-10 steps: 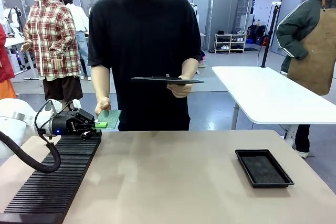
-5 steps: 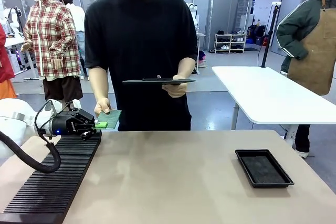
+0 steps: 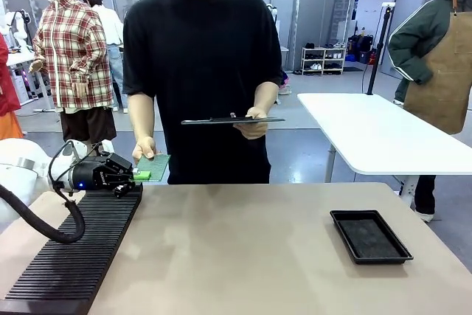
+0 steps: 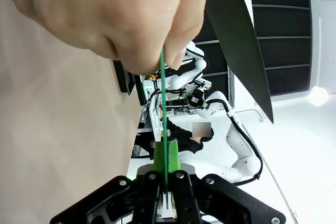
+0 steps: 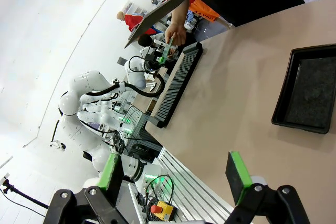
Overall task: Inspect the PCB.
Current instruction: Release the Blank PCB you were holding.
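PCB gripped by both the left gripper and a person's hand.
The gripper pinches its near end over the rack's far end; the hand grasps the other end. The person's other hand holds a clipboard. The right gripper hangs spread apart over the table.

Front faces across table at person. Left wrist: close, edge-on PCB. Right wrist: distant, shares tray with front.

Left jaws clamped — right jaws spread
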Motion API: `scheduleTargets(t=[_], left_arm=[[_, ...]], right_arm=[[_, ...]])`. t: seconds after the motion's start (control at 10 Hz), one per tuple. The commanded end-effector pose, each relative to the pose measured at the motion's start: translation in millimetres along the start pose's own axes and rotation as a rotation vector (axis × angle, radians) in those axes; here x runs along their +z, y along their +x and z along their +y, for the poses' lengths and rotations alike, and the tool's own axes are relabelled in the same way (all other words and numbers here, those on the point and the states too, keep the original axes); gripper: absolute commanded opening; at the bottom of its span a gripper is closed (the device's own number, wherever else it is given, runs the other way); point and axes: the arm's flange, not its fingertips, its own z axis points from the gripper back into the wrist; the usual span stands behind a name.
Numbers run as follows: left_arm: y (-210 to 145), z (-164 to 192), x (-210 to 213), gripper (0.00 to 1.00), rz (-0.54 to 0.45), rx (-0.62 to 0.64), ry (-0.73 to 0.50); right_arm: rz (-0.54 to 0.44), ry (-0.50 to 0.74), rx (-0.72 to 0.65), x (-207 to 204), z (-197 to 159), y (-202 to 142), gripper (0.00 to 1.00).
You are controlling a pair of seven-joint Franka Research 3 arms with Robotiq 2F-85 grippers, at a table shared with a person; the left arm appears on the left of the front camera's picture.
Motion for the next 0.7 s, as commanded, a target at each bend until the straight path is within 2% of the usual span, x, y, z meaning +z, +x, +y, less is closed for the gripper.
scheduleTargets(t=[0.0,0.1,0.2,0.3,0.4,0.5,0.6], left_arm=[[-1.0,-1.9,-0.9,0.39,0.039,-0.007,-0.009],[-1.1,-3.2,-0.9,0.39,0.033,-0.016,-0.008],[-0.5,-3.8,0.0,0.75,0.025,-0.017,-0.009],[-0.6,-4.0,0.5,0.43,0.025,-0.016,-0.007],[-0.4,-4.1,0.6,1.0,0.026,-0.016,-0.007],[-0.8,-3.8,1.0,0.79,0.024,-0.016,-0.005],[-1.2,-3.5,1.6,1.0,0.022,-0.015,-0.005]], right_arm=[[-0.004,0.006,0.02,0.6,0.4,0.8,1.0],[-0.004,0.006,0.02,0.6,0.4,0.8,1.0],[-0.004,0.006,0.02,0.6,0.4,0.8,1.0],[-0.004,0.006,0.02,0.6,0.4,0.8,1.0],[-0.004,0.006,0.02,0.6,0.4,0.8,1.0],[-0.004,0.006,0.02,0.6,0.4,0.8,1.0],[-0.004,0.006,0.02,0.6,0.4,0.8,1.0]])
